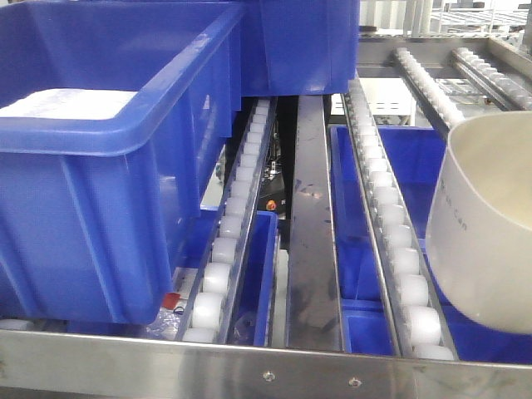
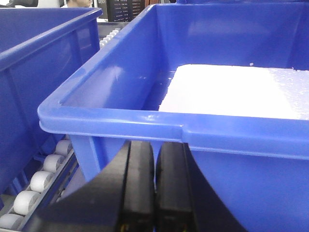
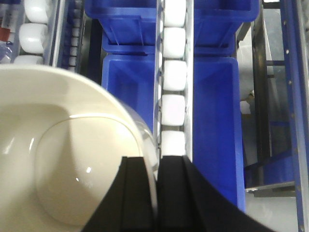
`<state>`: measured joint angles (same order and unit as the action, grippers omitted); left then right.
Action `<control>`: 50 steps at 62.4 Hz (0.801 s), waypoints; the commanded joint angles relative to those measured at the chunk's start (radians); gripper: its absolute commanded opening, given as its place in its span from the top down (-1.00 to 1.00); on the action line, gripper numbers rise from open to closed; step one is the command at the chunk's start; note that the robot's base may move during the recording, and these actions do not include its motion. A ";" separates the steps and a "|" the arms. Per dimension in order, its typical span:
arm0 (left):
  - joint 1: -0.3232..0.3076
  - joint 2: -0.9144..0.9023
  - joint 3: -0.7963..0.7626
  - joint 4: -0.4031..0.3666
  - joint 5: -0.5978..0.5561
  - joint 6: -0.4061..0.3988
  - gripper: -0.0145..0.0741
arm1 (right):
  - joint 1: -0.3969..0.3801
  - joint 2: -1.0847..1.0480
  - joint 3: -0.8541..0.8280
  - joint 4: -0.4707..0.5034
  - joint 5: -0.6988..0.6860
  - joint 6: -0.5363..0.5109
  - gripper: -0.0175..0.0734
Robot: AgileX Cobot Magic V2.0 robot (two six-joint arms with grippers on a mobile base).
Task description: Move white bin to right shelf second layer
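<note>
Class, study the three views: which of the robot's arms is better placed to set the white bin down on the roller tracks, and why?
The right. Its gripper already pinches the white bin's rim above the roller tracks. The left gripper, fingers together and empty, sits by the blue crate.

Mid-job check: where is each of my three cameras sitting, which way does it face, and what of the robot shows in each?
Exterior front: low at the front rail, looking up the roller tracks; blue crate left, white bin right; no robot parts.
Left wrist: behind the left gripper, jaws together, facing the blue crate's rim and white foam.
Right wrist: looking down over the right gripper, clamped on the white bin's wall.
Shared: front and right wrist both show the bin; front and left wrist, the crate.
</note>
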<state>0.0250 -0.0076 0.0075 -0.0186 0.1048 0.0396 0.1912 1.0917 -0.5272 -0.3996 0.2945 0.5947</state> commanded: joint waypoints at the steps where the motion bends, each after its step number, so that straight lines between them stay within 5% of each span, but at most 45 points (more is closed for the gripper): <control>1: -0.001 -0.018 0.029 -0.008 -0.083 -0.005 0.48 | -0.008 -0.013 -0.029 -0.016 -0.074 0.001 0.48; 20: -0.001 -0.018 0.029 -0.008 -0.083 -0.005 0.48 | -0.008 -0.020 -0.029 0.016 -0.084 0.001 -0.21; 31: -0.001 -0.018 0.029 -0.008 -0.083 -0.005 0.48 | -0.008 -0.108 -0.030 0.110 -0.092 -0.111 -0.20; 40: -0.001 -0.018 0.029 -0.008 -0.083 -0.005 0.48 | -0.008 -0.210 -0.029 0.246 -0.047 -0.381 -0.18; 50: -0.001 -0.018 0.029 -0.008 -0.083 -0.005 0.48 | -0.009 -0.315 -0.006 0.371 -0.057 -0.606 0.21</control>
<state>0.0250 -0.0076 0.0075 -0.0186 0.1048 0.0396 0.1912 0.8346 -0.5231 -0.0914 0.3143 0.1166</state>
